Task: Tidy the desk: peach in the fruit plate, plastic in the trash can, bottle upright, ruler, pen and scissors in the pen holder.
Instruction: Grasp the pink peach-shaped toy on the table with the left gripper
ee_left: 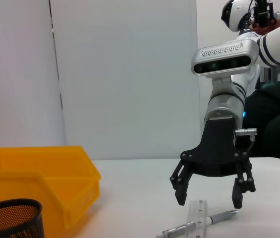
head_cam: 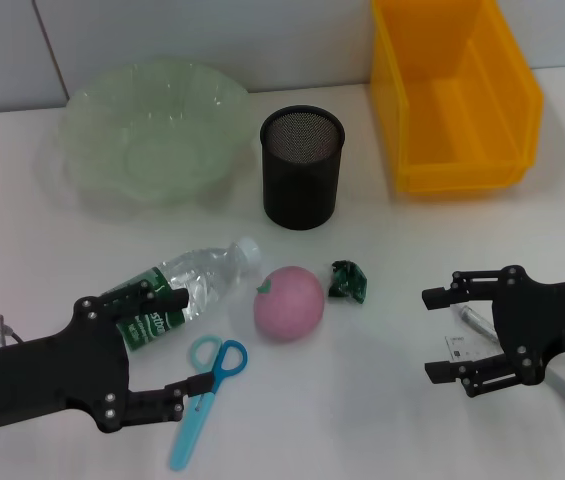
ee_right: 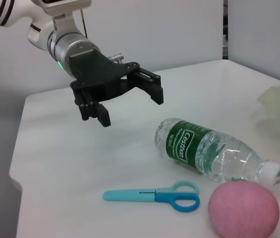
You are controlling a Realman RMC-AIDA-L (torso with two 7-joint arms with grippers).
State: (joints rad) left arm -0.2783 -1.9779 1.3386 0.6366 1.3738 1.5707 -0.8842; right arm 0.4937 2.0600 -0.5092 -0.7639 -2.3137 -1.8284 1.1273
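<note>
Nearest the robot, the left gripper [head_cam: 167, 350] hangs over the table [head_cam: 382, 400] with its fingers spread wide and nothing between them. Blue scissors [head_cam: 205, 395] lie flat just by its fingertips, handles pointing away from the robot. A clear bottle [head_cam: 182, 290] with a green label lies on its side right past the upper finger, cap aimed toward the pink peach [head_cam: 288, 302], which sits just beyond the scissor handles. Over on the other side, the right gripper [head_cam: 439, 335] is also wide open and empty, hovering above the clear ruler [ee_left: 196, 218] and the pen [ee_left: 199, 223] (both flat on the table, pen crossing under the ruler). Between peach and right gripper there's a small crumpled green plastic wrapper [head_cam: 349, 280]. Farther back stand the black mesh pen holder [head_cam: 303, 166], the pale green fruit plate [head_cam: 152, 130] beyond the left gripper, and a yellow bin [head_cam: 452, 95] beyond the right one.
</note>
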